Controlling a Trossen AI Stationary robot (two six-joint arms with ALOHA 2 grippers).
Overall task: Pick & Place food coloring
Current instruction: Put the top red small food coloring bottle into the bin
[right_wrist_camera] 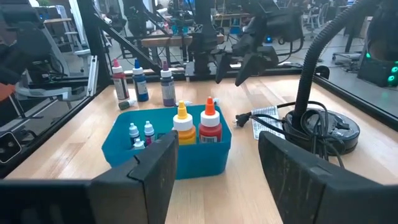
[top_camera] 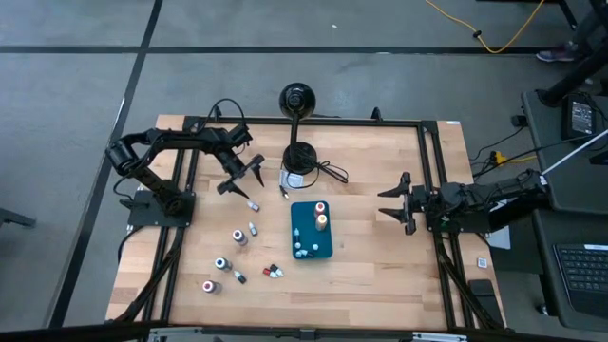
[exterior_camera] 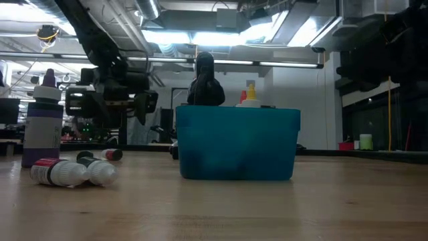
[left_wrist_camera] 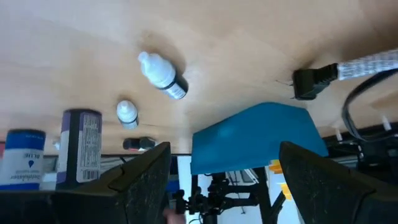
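Nearest the front edge of the pale wooden table, a loose scatter of tiny plastic food-colouring bottles lies on the left half, some upright and some on their sides. Only the low view shows their build: two small bottles with white caps, one red-labelled and one dark green-labelled, lie tipped on the boards, touching each other, beside an upright purple-labelled bottle. Just right of the scatter sits the teal rectangular plastic tray, holding a yellow-orange bottle and a red bottle with pointed nozzles, plus small white-capped ones with dark blue and purple labels; the right wrist view looks into it, whereas the low view shows only its smooth wall and the two nozzles over the rim. Farther back, the left gripper hangs above the table near one lying bottle, its dark fingers spread apart with nothing between them; its own wrist view looks down on that small bottle with the white cap. The right gripper waits well apart on the right, fingers likewise apart and empty. Beyond the tray stands a black round-based camera stand with a trailing cable.
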